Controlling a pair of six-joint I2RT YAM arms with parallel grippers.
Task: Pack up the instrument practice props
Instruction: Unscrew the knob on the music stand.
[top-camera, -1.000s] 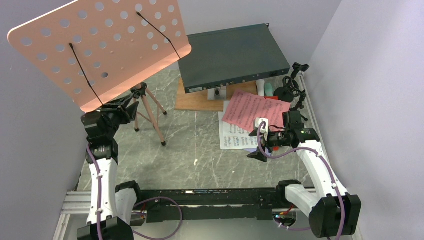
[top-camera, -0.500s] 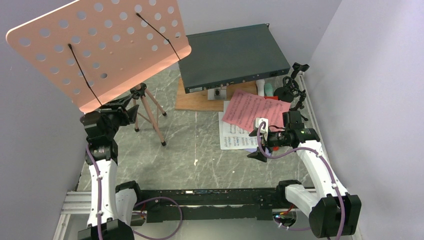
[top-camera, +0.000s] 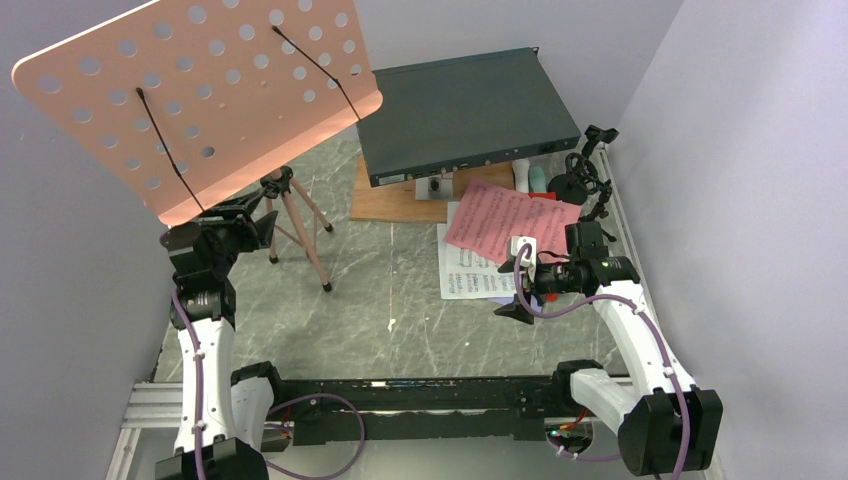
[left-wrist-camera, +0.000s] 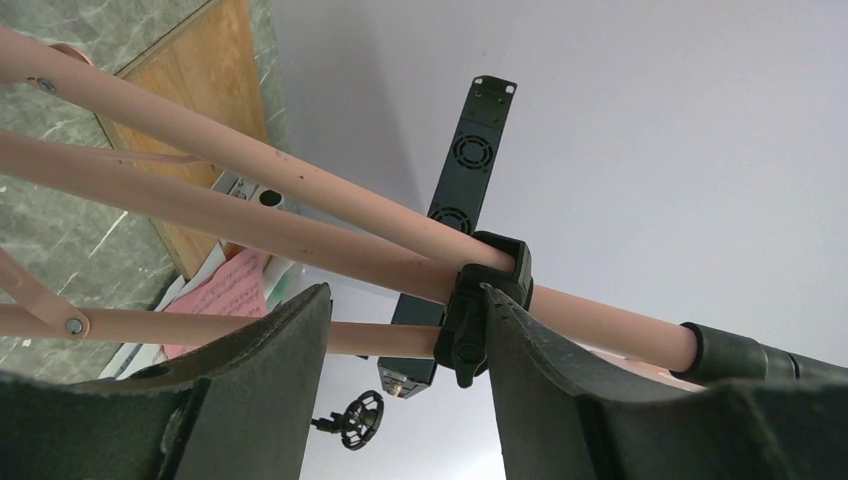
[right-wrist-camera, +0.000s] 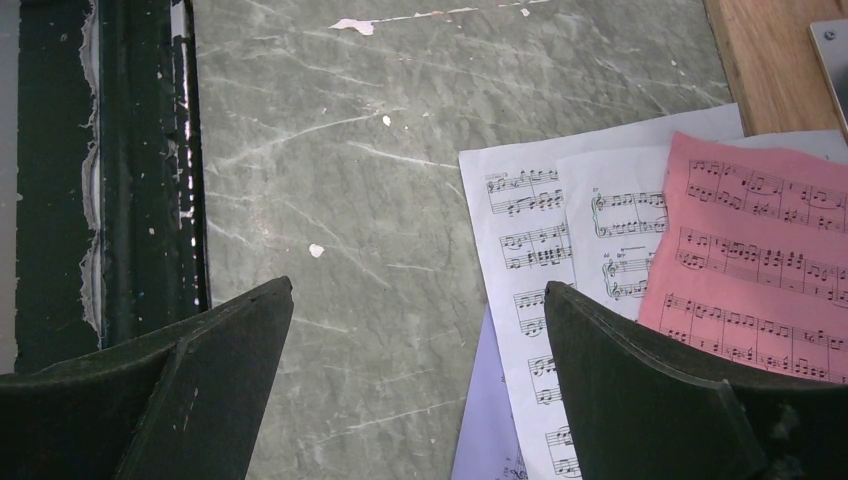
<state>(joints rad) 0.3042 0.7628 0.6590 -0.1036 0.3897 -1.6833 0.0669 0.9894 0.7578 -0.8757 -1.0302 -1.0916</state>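
Note:
The salmon-pink perforated music stand (top-camera: 200, 100) stands at the left on its tripod legs (top-camera: 300, 225). My left gripper (top-camera: 250, 215) is raised at its pole, open. In the left wrist view the gripper (left-wrist-camera: 405, 295) has its jaws apart below the pole (left-wrist-camera: 300, 235), with the black clamp collar (left-wrist-camera: 480, 300) against the right finger. Pink (top-camera: 505, 215), white (top-camera: 465, 270) and lavender (right-wrist-camera: 485, 420) sheet-music pages lie overlapped at the right. My right gripper (top-camera: 512, 287) hovers wide open over their left edge (right-wrist-camera: 418, 288), holding nothing. The black mic stand (top-camera: 585, 175) and small tubes (top-camera: 530, 175) sit behind the pages.
A dark grey rack-mount box (top-camera: 465, 110) is held up above a wooden board (top-camera: 390, 200) at the back centre. Walls close in the left, back and right sides. A black rail (top-camera: 420, 395) runs along the near edge between the arm bases.
The left jaws have spread wider around the stand's pole and the stand's tray has shifted slightly left. The right arm has not moved.

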